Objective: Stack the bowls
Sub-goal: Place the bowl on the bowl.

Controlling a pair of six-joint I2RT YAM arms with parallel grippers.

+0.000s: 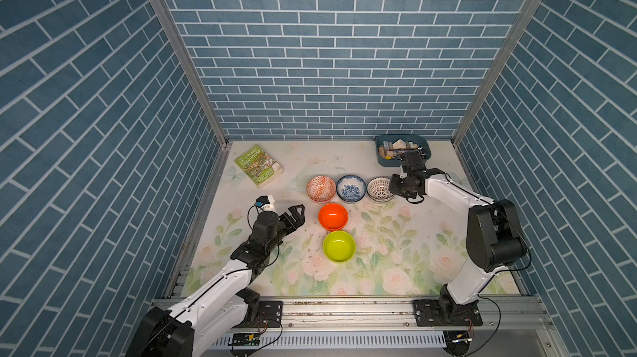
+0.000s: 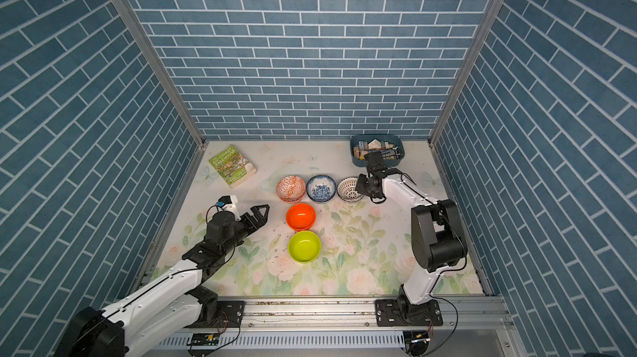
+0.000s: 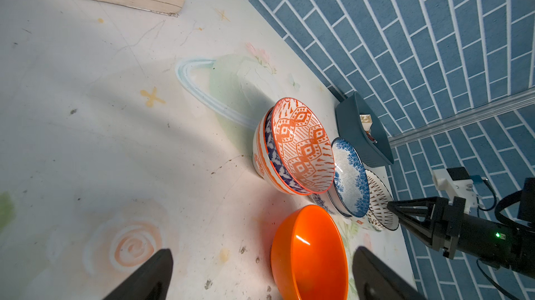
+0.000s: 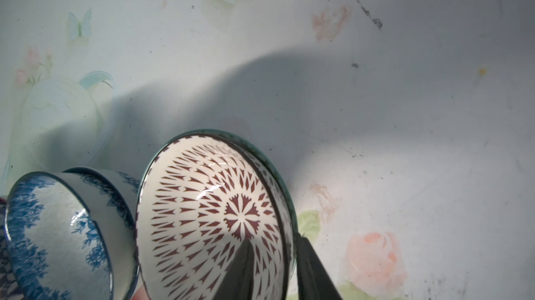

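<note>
Bowls stand in five spots on the flowered bench (image 1: 396,234). Across its middle, from 9 toward 3 o'clock, runs a tight row: the orange-white bowl (image 1: 321,188), the blue floral bowl (image 1: 351,188) and the brown-lattice bowl (image 1: 379,189). The plain orange bowl (image 2: 300,216) sits at 6 o'clock of that row, with the lime-green bowl (image 2: 304,246) at its own 6 o'clock. A green book (image 1: 258,165) lies toward 10 o'clock and a blue tray (image 1: 387,163) toward 1 o'clock.

From above, each pile shows only its topmost bowl. The left wrist view shows the first pile in profile, with a dark-blue patterned bowl (image 3: 272,145) nested between the top bowl and a second orange-white bowl (image 3: 259,153). The right wrist view shows a lower blue floral bowl (image 4: 115,194) under the tilted upper one. It also shows the grey-green bowl (image 4: 262,158), whose teal rim rings the lattice bowl resting inside it.

The right end effector (image 4: 274,239) straddles the lattice bowl's rim at its 3 o'clock side, one finger inside and one outside. The fingers are slightly parted, lattice pattern shows between the inner finger and the rim, and the grip is closing. The left end effector (image 1: 302,214) hangs spread wide and empty at 9 o'clock of the plain orange bowl, just short of it.
</note>
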